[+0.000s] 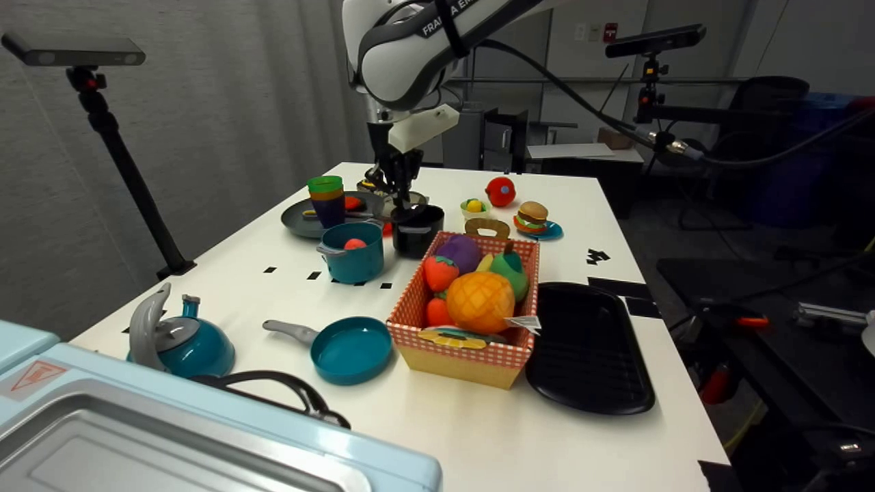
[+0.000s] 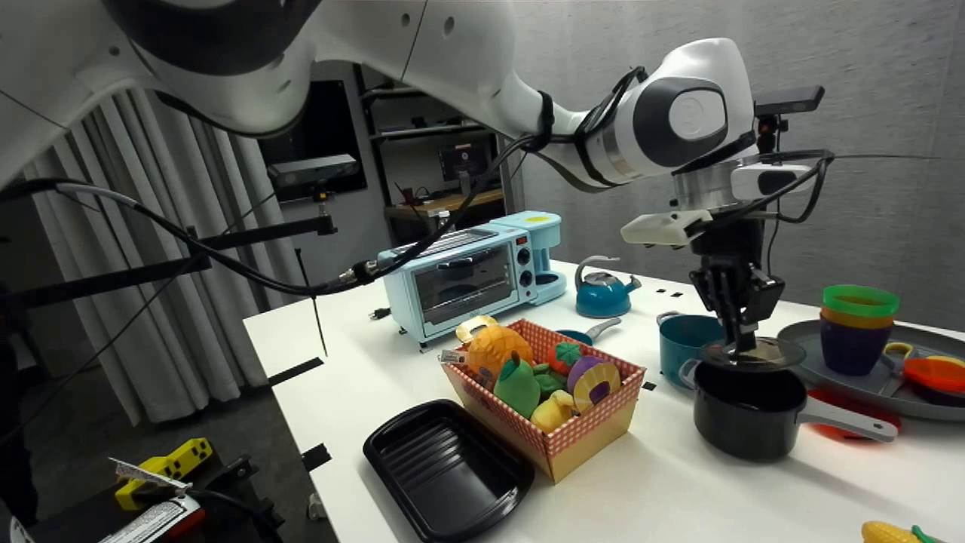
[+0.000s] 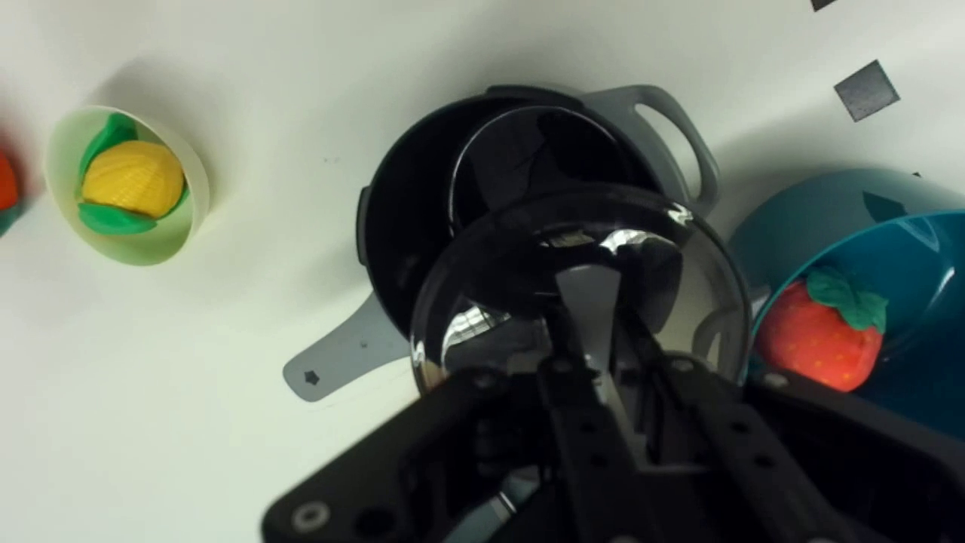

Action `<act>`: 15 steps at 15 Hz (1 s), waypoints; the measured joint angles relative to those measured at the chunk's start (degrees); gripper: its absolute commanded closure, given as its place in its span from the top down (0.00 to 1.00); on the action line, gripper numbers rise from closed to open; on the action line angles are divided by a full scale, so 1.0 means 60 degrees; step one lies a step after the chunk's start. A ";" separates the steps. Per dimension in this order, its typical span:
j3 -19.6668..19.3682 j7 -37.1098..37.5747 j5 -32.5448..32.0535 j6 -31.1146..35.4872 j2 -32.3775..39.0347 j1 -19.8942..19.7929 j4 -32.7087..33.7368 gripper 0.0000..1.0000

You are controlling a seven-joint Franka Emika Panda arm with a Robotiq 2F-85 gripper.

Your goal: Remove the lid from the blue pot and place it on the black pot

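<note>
The gripper (image 3: pixel 598 333) pinches the glass lid (image 2: pixel 776 356) by its knob (image 3: pixel 588 292) between 2 fingers (image 3: pixel 580 411), partly over the black saucepan (image 2: pixel 742 426); beside that saucepan stands the teal pot (image 1: pixel 359 268), strawberry (image 3: pixel 818 339) inside.

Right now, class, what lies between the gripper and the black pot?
The lid, held by the gripper above the black pot; an exterior view shows this.

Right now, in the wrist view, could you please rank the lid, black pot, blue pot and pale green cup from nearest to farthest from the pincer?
1. The lid: held in the pincer.
2. The black pot: beneath the lid, partly hidden.
3. The blue pot: at the right edge.
4. The pale green cup: toward the left edge.
</note>
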 measured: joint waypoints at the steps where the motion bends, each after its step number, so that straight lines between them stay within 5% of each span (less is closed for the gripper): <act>1: -0.0001 -0.0046 0.0000 0.0144 -0.0140 -0.0006 -0.0263 0.04; 11: 0.0060 -0.0534 -0.0001 0.1805 -0.1212 -0.0008 -0.2707 0.04; 12: 0.0081 -0.0542 -0.0001 0.1866 -0.1258 -0.0003 -0.2814 0.42; 15: 0.0102 -0.0552 -0.0001 0.1942 -0.1359 -0.0001 -0.3022 0.56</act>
